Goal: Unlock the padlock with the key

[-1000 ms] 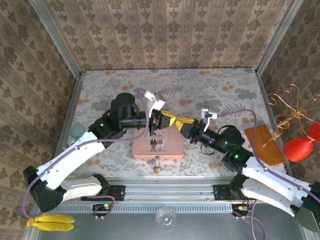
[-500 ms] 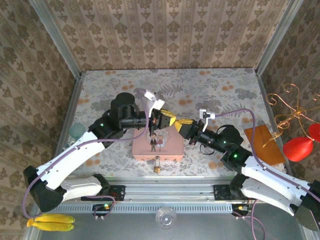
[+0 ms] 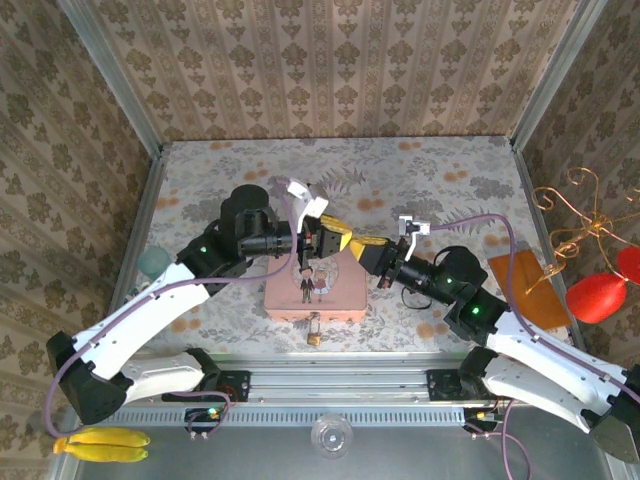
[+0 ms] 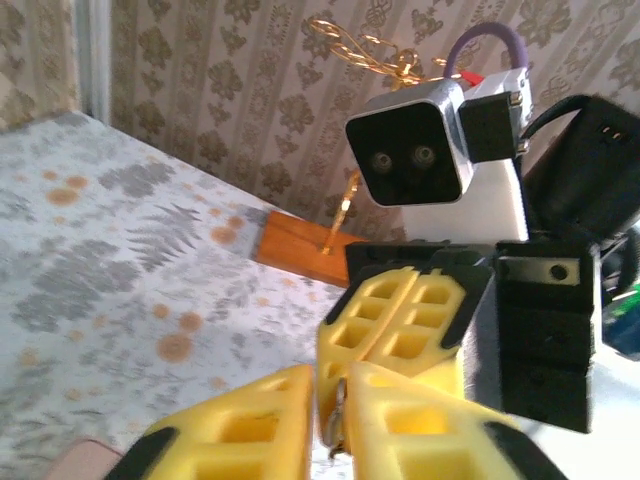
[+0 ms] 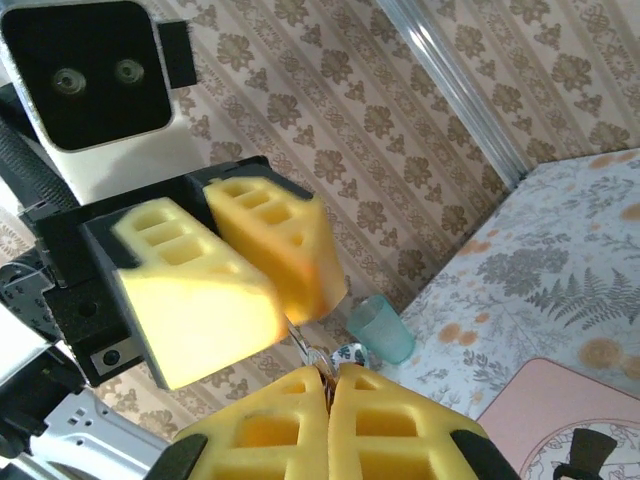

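Padlock [image 3: 314, 330] lies at box's [image 3: 345, 300] near edge, apart from left hand [image 4: 332, 385], right hand [image 5: 330, 385].

Padlock [image 3: 314, 338]: tiny brass body with a silvery shackle, set against the middle of the pink box's [image 3: 345, 300] near side, shackle end toward the box (latch state too small to read).

Key [image 4: 338, 408]: thin silvery sliver, seen edge-on, pinched between the pressed-together yellow fingers of the right gripper [image 4: 335, 425], off the table.

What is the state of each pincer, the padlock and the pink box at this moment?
left pincer: opening, letting go of a small metal piece
right pincer: shut on that piece, tips meeting the left one's
padlock: at the pink box's near side, untouched; shackle too small to judge
pink box: lid closed
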